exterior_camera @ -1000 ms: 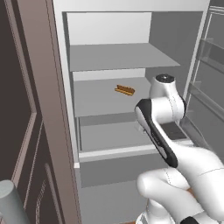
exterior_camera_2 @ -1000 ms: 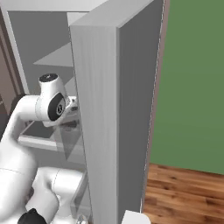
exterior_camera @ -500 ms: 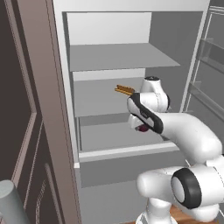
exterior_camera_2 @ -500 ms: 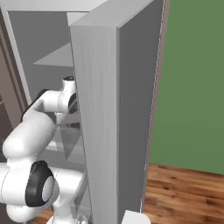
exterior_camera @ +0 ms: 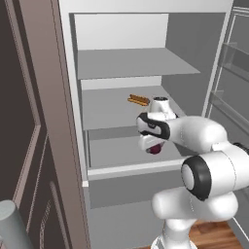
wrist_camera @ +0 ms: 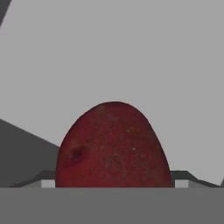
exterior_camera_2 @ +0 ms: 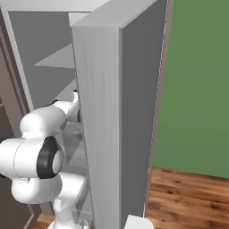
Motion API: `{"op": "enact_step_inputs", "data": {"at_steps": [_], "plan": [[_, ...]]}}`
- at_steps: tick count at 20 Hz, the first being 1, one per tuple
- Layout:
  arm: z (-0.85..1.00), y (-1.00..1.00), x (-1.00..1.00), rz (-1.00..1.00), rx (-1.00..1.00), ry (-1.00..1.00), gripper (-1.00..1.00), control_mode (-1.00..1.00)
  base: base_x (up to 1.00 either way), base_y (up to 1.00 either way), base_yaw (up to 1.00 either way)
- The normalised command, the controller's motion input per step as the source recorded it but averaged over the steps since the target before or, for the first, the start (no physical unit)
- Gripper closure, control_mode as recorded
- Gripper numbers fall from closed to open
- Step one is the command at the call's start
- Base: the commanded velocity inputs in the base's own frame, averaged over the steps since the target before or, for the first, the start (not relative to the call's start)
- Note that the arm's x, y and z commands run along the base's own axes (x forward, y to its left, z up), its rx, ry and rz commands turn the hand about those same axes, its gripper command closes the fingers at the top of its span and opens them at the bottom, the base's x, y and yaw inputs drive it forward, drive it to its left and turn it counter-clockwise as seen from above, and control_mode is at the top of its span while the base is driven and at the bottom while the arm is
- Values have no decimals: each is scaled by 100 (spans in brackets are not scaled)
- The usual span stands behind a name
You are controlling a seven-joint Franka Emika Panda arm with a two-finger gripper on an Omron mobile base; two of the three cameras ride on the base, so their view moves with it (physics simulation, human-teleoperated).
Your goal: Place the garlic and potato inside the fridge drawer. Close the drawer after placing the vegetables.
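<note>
Hiding jaws (probably clamped): potato [wrist_camera: 113,146]

The left base view faces straight into the open grey fridge [exterior_camera: 146,58]; the right base view looks along its open door [exterior_camera_2: 103,134]; the hand view sits close against the dark red potato [wrist_camera: 113,146].

the hand [exterior_camera: 151,146] has swung left and lower, carrying the potato [exterior_camera: 154,149].
</note>
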Motion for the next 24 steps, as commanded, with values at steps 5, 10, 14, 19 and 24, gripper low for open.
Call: {"op": "enact_step_inputs", "data": {"at_steps": [5,10,14,19,24], "plan": [[-65,0,9,0,0,6,100,-100,0,0,0],[-42,0,0,0,0,2,100,-100,0,0,0],[-49,0,-12,0,0,1,100,-100,0,0,0],[-53,0,-24,0,0,1,100,-100,0,0,0],[-41,0,-27,0,0,1,-100,-100,0,0,0]]}}
